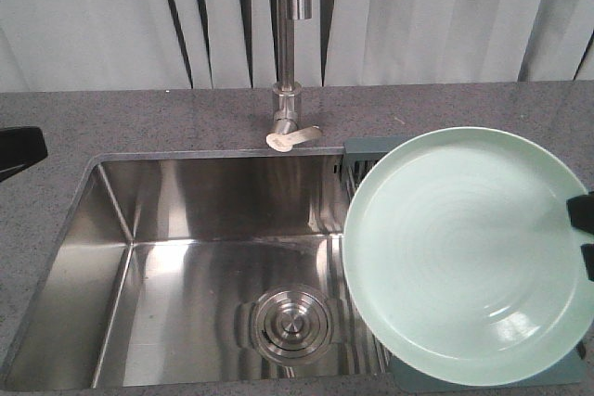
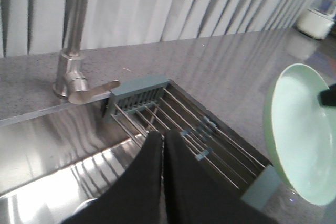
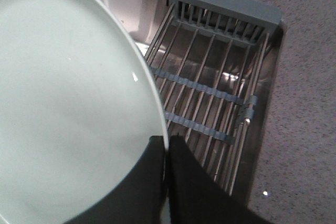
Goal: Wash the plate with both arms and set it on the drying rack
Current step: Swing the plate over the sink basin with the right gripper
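Steel sink (image 1: 186, 215), round drain (image 1: 291, 324), faucet (image 1: 293, 44) (lever right), grey countertop (image 1: 139, 118), pale curtain (image 1: 93, 16).

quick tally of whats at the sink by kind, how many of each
round pale mint-green plate: 1
steel-rod drying rack with grey-blue ends: 1
stainless steel sink basin: 1
round steel drain: 1
steel tap: 1
total: 5
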{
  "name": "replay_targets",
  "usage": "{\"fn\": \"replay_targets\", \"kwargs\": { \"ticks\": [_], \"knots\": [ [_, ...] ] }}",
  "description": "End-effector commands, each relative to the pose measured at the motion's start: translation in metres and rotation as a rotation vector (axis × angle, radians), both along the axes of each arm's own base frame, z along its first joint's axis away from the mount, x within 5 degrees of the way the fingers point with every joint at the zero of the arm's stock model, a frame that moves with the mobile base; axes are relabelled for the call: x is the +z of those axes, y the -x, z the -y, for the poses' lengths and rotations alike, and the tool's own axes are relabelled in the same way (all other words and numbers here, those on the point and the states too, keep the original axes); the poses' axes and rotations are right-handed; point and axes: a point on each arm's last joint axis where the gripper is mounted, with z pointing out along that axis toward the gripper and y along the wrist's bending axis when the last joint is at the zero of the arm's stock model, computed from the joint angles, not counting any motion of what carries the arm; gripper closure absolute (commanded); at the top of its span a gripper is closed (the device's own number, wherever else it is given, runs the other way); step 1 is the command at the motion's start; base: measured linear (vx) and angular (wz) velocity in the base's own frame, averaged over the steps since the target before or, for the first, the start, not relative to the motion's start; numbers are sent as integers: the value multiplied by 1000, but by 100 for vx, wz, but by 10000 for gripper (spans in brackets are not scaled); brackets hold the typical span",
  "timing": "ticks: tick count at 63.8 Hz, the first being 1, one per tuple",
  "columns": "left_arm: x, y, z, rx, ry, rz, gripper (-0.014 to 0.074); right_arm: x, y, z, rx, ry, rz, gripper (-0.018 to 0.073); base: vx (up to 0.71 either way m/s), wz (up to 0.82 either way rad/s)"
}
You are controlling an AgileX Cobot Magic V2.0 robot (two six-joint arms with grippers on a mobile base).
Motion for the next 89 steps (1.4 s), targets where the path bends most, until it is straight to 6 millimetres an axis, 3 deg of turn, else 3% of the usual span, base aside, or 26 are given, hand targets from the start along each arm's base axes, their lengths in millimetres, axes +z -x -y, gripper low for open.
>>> {"fn": "replay_targets", "kwargs": {
  "ticks": [1, 17, 32, 52, 60, 72, 82, 89],
  "knots": [
    [1, -2, -4, 96, 16, 24, 604, 5, -18, -9, 43, -80, 41, 563, 0, 0],
    [-3, 4, -1, 88, 28, 23, 604, -20, -63, -47, 202, -245, -62, 563, 0, 0],
    [-4, 7, 1, 49, 32, 17, 604, -46, -98, -94, 245, -264, -74, 563, 0, 0],
    [-4, 7, 2, 38, 32, 15, 603, -30, -158, -133, 243, -304, -59, 563, 0, 0],
    [-4, 7, 2, 38, 31, 14, 603, -21, -173, -130, 197, -251, -20, 563, 0, 0],
    [-4, 7, 2, 38, 29, 14, 603, -16, -184, -100, 55, -133, 5, 563, 0, 0],
    [-4, 7, 2, 38, 28, 13, 603, -21, -181, -74, -1, -60, -101, 563, 0, 0],
    [-4, 8, 2, 37, 28, 13, 603, -20, -173, -66, 2, -10, -152, 563, 0, 0]
  ]
}}
